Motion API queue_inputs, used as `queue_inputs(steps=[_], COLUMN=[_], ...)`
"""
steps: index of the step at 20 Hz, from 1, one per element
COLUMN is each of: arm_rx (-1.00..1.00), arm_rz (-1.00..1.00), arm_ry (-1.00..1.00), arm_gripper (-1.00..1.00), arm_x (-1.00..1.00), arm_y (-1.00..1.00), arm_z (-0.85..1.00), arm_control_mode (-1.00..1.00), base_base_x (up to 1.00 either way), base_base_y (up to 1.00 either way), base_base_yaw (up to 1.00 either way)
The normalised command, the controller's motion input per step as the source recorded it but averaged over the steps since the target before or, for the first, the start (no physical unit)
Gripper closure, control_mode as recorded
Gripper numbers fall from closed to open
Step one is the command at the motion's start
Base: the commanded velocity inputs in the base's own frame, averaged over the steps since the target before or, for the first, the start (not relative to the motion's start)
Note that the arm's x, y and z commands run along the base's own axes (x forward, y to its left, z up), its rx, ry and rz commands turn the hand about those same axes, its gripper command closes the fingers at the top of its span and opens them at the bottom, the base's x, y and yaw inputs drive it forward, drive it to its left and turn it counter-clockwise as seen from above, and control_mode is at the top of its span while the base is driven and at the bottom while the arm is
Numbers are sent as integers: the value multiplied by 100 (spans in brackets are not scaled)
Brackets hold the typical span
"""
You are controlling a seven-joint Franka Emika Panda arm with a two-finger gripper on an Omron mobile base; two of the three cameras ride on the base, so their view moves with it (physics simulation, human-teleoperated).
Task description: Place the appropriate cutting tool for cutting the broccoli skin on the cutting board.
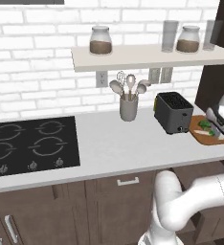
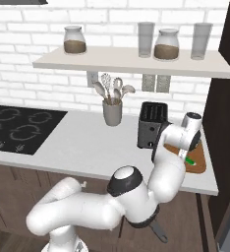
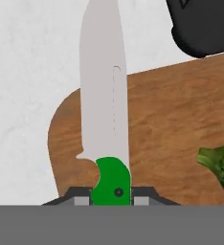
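Observation:
The cutting tool (image 3: 104, 95) has a bright green handle (image 3: 111, 184) and a long pale blade. My gripper (image 3: 111, 200) is shut on that handle. The blade lies along the left end of the orange-brown cutting board (image 3: 171, 124), and its tip reaches past the board's edge over the white counter. I cannot tell whether the blade touches the board. The dark-green broccoli (image 3: 221, 165) sits on the board, right of the knife. From the base views, the board (image 2: 199, 166) lies right of the toaster, with the green handle (image 2: 189, 161) under my hand.
The black toaster (image 1: 173, 112) stands right beside the board. A grey utensil holder (image 1: 128, 107) is left of it and the black cooktop (image 1: 28, 143) is farther left. A shelf with jars (image 1: 152, 55) hangs above. A dark tall cabinet (image 2: 225, 123) closes the right side.

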Motion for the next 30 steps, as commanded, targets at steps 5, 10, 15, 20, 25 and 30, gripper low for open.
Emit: queue_inputs(steps=[5,10,15,20,25,30], arm_rx=[0,0,0,0,0,-3], arm_rz=[0,0,1,1,0,0], arm_ry=[0,-2,-9,-1,0,0], arm_gripper=[-100,-100,-100,-100,-100,-100], arm_x=[0,-32,-73,-78,-86,-89], arm_y=[4,3,23,59,80,87], arm_z=[-52,26,77,50,21,14], arm_control_mode=[-100,-100,-100,-100,-100,-100], base_base_x=[0,0,0,0,0,0], base_base_y=[0,0,0,0,0,0], base_base_yaw=[0,0,0,0,0,0])
